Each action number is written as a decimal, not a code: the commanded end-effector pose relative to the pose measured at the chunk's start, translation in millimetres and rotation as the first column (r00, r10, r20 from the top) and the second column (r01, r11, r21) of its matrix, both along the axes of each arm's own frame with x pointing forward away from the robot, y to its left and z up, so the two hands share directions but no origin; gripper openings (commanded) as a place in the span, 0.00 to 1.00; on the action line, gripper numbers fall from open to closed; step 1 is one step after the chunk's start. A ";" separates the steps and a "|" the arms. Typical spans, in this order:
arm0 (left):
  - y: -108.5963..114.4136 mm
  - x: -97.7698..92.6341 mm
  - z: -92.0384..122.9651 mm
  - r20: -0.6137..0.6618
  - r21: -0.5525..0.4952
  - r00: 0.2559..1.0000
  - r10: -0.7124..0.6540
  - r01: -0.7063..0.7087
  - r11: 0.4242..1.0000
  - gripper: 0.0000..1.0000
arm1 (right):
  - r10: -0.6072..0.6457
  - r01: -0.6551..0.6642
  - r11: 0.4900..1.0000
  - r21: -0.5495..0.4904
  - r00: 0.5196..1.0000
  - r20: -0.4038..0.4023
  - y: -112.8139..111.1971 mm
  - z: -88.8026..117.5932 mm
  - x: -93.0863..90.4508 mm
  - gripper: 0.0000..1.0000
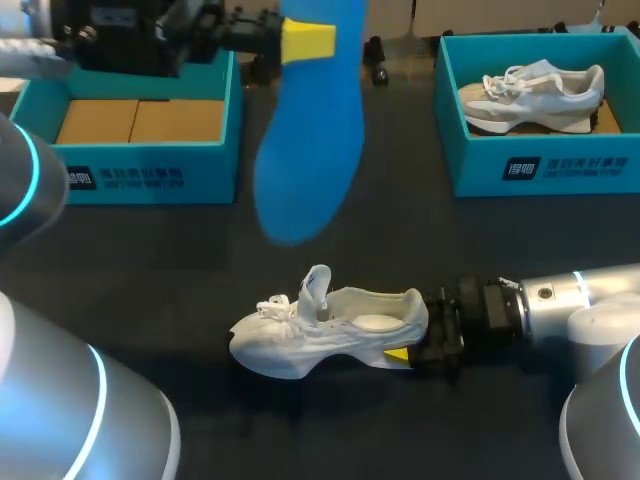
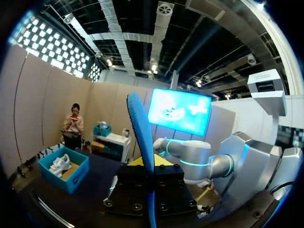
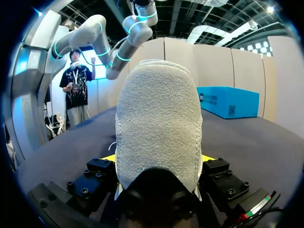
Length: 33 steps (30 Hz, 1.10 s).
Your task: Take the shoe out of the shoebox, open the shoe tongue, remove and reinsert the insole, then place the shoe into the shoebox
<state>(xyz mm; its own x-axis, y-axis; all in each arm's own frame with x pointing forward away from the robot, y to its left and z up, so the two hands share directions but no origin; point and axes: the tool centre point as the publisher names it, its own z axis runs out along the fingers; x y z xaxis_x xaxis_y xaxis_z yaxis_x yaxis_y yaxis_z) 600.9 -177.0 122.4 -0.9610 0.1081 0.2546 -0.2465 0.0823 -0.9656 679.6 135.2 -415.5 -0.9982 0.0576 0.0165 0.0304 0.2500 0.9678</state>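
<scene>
Blue insole [image 1: 310, 130] pinched aloft by left gripper [image 1: 306, 40], right gripper [image 1: 412, 335] clamping shoe [image 1: 320, 335] heel

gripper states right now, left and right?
Left gripper: shut on the blue insole, held up in the air.
Right gripper: shut on the white shoe at its heel.

The left arm [image 1: 60, 420] and right arm [image 1: 580, 300] were smooth silver-grey shells with rounded joints, each ringed by a thin glowing cyan band [image 1: 32, 170]. The left gripper [image 1: 312, 40] and right gripper [image 1: 412, 335] were black and blocky, studded with round screws [image 3: 85, 191], with bright yellow tips [image 1: 398, 355]. A small red-and-green stripe [image 3: 256, 207] marked the right one's base.
</scene>
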 end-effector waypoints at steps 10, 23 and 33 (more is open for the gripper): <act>11.6 -24.9 1.6 -0.120 0.023 0.993 0.011 -0.008 1.000 0.00 | 0.000 0.000 1.000 -0.005 1.000 0.000 1.0 1.4 -0.3 0.00; 10.0 -27.5 -6.1 -0.206 0.019 0.977 0.061 -0.059 0.998 0.00 | 0.000 0.000 1.000 -0.005 1.000 0.000 1.0 1.4 -0.3 0.00; 6.2 -28.7 -12.6 -0.200 0.028 0.979 0.035 -0.030 0.999 0.00 | 0.000 0.000 1.000 -0.005 1.000 0.000 1.0 1.4 -0.3 0.00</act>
<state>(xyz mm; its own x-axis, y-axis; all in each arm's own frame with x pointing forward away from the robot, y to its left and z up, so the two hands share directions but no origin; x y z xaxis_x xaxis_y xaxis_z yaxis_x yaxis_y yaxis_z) 570.4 -168.1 110.1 -0.8932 0.0666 0.4448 -0.4382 0.0935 -0.8940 679.6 135.2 -415.5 -0.9982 0.0577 0.0165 0.0305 0.2500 0.9678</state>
